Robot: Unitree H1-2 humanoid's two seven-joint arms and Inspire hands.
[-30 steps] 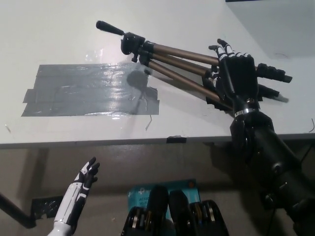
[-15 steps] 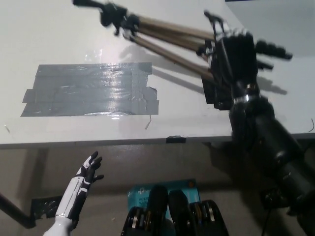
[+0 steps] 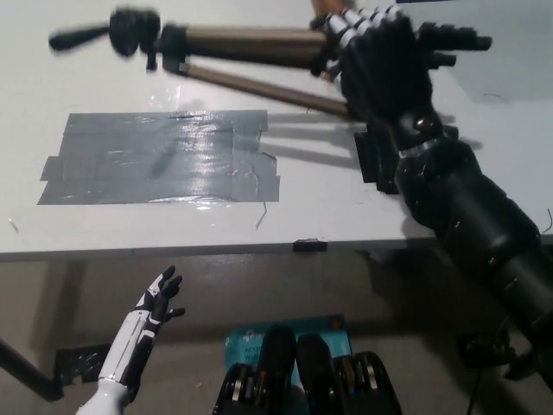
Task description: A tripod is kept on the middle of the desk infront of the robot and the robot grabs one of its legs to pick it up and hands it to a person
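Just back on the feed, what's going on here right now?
The black right hand is shut on the legs of the tripod and holds it in the air above the white desk, with its pan handle pointing to the robot's left. Its shadow falls near the grey tape patch. The white left hand hangs low below the desk edge, open and empty. The handover is not yet done.

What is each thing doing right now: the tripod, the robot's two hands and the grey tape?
Tripod: held up off the desk, nearly level, legs folded together.
Right hand: shut around the tripod's legs.
Left hand: open, holding nothing, low down in front of the desk edge.
Grey tape patch: stuck flat on the desk, shiny, with ragged ends.
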